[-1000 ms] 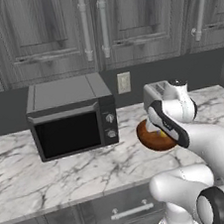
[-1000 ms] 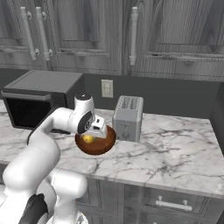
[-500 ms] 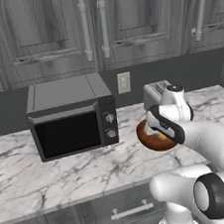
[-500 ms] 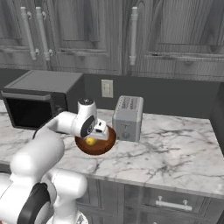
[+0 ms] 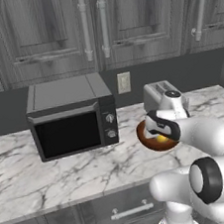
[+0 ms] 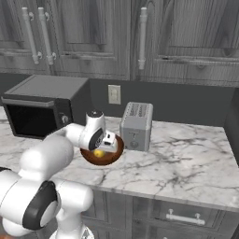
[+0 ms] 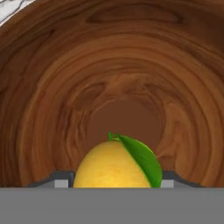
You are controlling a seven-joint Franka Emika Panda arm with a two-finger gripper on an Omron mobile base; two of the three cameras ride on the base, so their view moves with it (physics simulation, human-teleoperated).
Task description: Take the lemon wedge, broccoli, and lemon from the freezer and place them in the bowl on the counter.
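1. The lemon, bright yellow with a green leaf at its stem, sits between the gripper's two finger tips, low inside the bowl. The fingers look closed against the fruit's sides.
2. The bowl is round and reddish-brown with wood-grain rings. It stands on the white marble counter, just in front of the toaster.
3. From the left base view, the white arm reaches forward from the lower right, and its hand dips into the bowl. A spot of yellow, the lemon, shows under the hand.
4. From the right base view, the lemon again shows as a yellow spot inside the bowl, right below the gripper.
5. A dark microwave stands on the counter to the left of the bowl, near it but not touching.
6. A pale wall outlet is on the dark backsplash between microwave and toaster.
7. Dark wood-grain cabinets with long light handles hang above.
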